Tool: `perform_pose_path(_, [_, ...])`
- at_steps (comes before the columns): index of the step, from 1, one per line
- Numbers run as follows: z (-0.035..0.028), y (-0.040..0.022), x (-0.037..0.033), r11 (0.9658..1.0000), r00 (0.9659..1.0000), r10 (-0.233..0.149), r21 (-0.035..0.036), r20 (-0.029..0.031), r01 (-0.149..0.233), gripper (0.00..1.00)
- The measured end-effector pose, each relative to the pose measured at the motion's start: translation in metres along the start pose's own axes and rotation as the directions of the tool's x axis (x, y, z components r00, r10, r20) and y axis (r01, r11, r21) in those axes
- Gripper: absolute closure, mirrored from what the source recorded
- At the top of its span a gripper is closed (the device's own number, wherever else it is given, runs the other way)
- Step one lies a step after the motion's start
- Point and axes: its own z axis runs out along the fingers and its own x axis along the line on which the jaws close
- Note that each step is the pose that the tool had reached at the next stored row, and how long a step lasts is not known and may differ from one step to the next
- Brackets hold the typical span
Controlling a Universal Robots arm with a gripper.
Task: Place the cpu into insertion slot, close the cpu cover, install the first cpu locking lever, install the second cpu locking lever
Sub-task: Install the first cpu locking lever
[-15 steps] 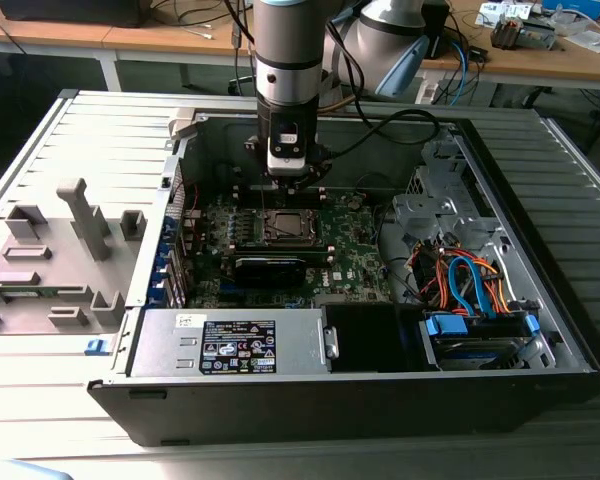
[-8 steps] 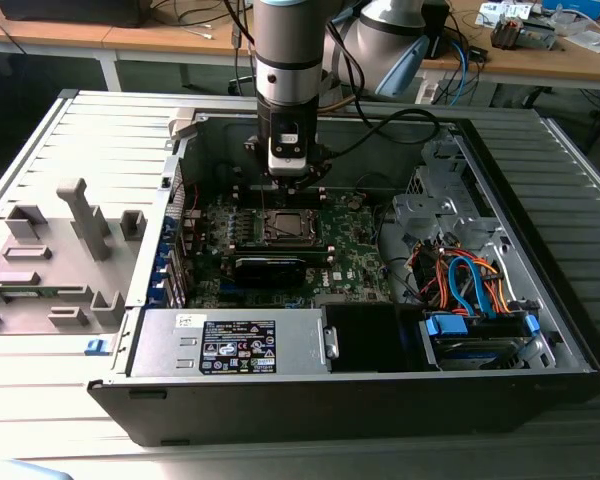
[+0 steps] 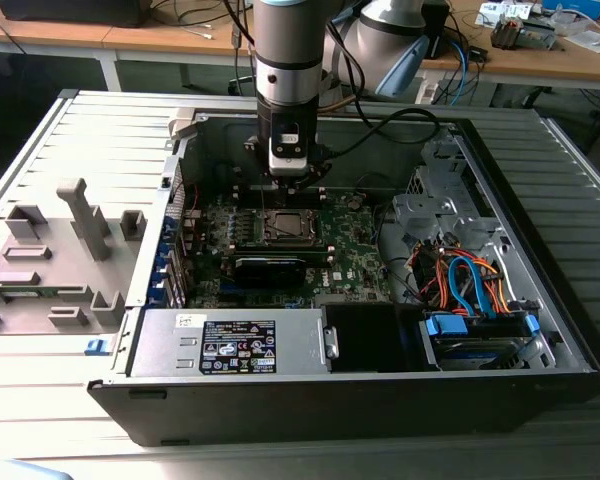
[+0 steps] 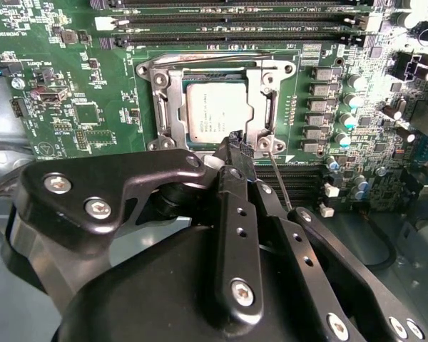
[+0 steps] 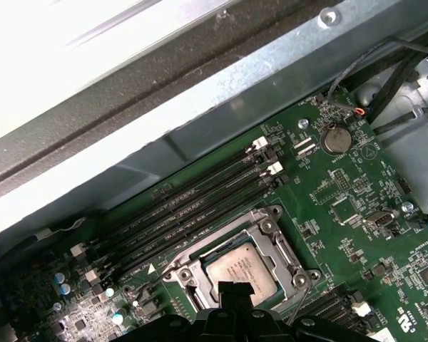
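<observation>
cpu [image 4: 217, 114]: sits in insertion slot [image 4: 151, 70], cpu cover [image 4: 265, 107] looks down; locking lever [image 4: 278, 178] stands unlatched beside claw [image 4: 235, 140], pinched shut, holding nothing visible.

Wooden desks [image 3: 580, 62] strewn with cables [image 3: 467, 60] stand behind a grey ribbed table [image 3: 40, 150], brightly lit

The arm [image 3: 288, 60] stands upright, its wrist pointing straight down. The gripper [image 4: 235, 140] hangs low, its fingers drawn together into one narrow tip
</observation>
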Motion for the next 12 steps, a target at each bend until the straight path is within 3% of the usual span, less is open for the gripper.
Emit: perform_pose_path(12, [0.0000,0.0000,0.0000,0.9999,0.9999,-0.013,-0.0003,-0.0003,0.013,0.89])
